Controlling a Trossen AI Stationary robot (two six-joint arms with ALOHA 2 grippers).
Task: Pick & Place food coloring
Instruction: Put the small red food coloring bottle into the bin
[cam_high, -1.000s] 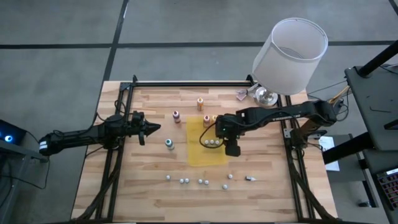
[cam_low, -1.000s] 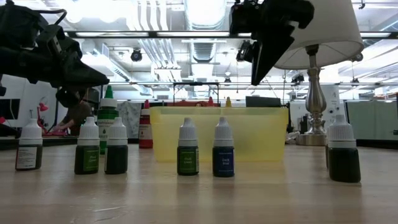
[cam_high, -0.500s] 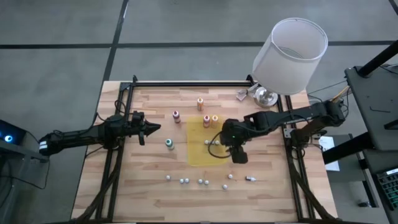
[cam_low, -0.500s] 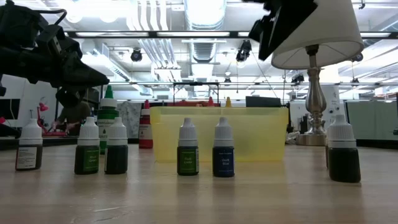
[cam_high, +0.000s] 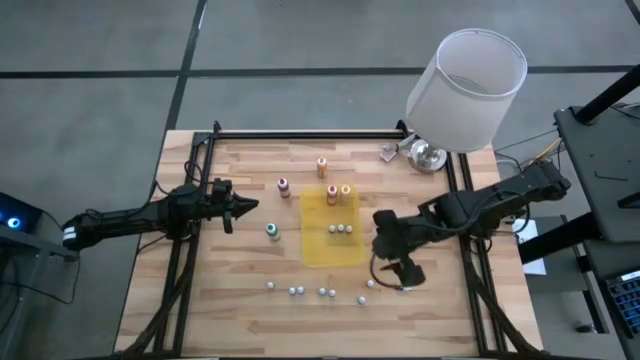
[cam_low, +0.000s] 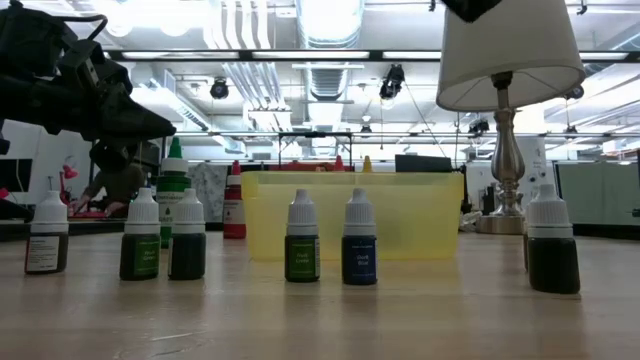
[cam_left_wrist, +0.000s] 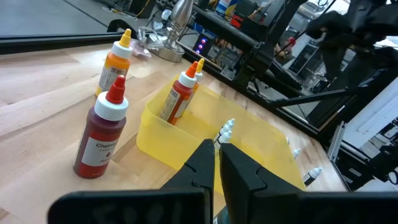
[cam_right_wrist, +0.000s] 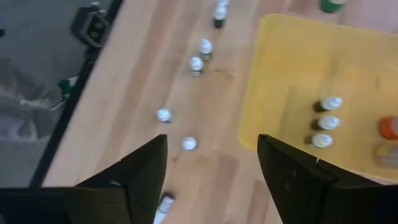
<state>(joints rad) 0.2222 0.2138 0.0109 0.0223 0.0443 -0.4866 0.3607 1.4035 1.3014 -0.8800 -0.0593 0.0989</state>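
Note:
Three small white-capped food coloring bottles (cam_high: 341, 229) stand upright inside the yellow tray (cam_high: 320, 250), and two orange-capped ones (cam_high: 338, 190) stand at its far wall. An orange bottle (cam_high: 322, 165) stands on the wood behind the tray, a dark red one (cam_high: 284, 186) and a teal one (cam_high: 272, 231) left of it. My right gripper (cam_high: 400, 272) hangs open above the table near the tray's near right corner, with nothing between its fingers (cam_right_wrist: 144, 177). My left gripper (cam_high: 243, 207) is shut and empty, hovering left of the bottles.
A row of small white-capped bottles (cam_high: 300, 291) stands along the near side; one (cam_high: 400, 287) lies close under my right gripper. A lamp with a white shade (cam_high: 466, 88) stands at the far right corner. Black frame rails (cam_high: 190, 250) run along both table sides.
My right gripper has drawn away from above the yellow tray, swinging toward the table's near right and rising out of the low view. The three small bottles stay upright in the tray.

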